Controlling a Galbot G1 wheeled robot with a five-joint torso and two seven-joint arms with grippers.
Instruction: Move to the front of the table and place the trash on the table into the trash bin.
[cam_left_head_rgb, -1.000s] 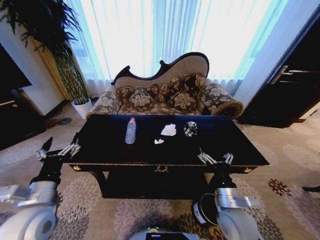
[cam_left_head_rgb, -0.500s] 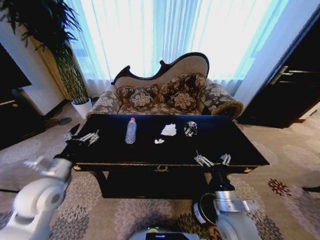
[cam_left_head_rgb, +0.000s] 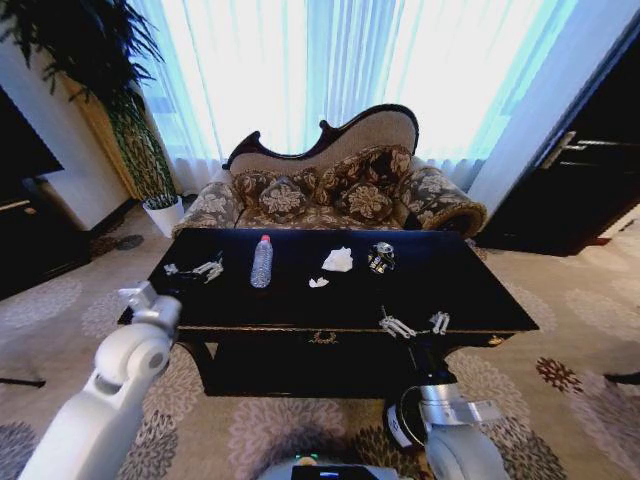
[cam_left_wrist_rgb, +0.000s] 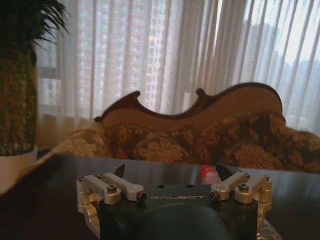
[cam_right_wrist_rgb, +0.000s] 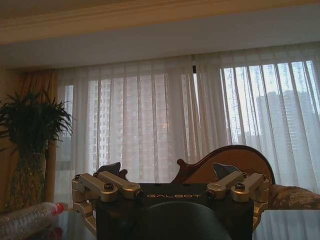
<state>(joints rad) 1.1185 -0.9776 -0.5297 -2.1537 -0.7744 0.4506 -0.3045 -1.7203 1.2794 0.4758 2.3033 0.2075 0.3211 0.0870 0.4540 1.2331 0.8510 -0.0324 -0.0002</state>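
Left gripper (cam_left_head_rgb: 196, 269) has reached over the table (cam_left_head_rgb: 460, 290), trash (cam_left_head_rgb: 338, 260) beyond its open jaws.

- A clear plastic water bottle (cam_left_head_rgb: 261, 262) with a red cap lies on its side.
- A carved sofa (cam_left_head_rgb: 330, 185) with floral cushions stands behind, against sheer white curtains (cam_left_head_rgb: 320, 70).
- A tall potted plant (cam_left_head_rgb: 120, 110) stands at the left.
- Floral carpet (cam_left_head_rgb: 560, 340) covers the floor.

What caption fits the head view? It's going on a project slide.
Left gripper open over the black table beside the water bottle, right gripper open at the front edge, paper trash untouched.
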